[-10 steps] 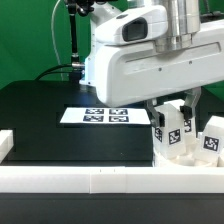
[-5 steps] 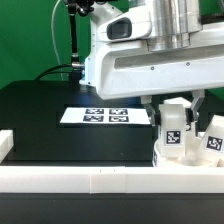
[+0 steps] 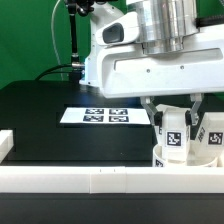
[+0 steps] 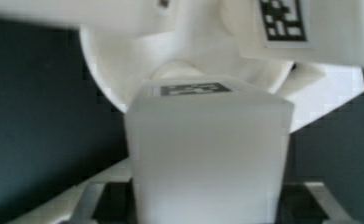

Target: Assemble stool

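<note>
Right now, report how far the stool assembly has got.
Done: at least one tagged leg stands upright on the round seat. In hand: the gripper is shut on another leg, held in the seat. Left: finishing screwing in this leg; another tagged leg can be seen to its right.

Open black table (image 3: pixel 50 135) beyond crowded legs (image 3: pixel 212 135), border rail (image 3: pixel 100 178).

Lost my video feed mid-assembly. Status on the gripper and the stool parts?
Gripper shut on a leg, holding it upright in the seat. Another leg already stands on the seat. Nothing seen in the way.
</note>
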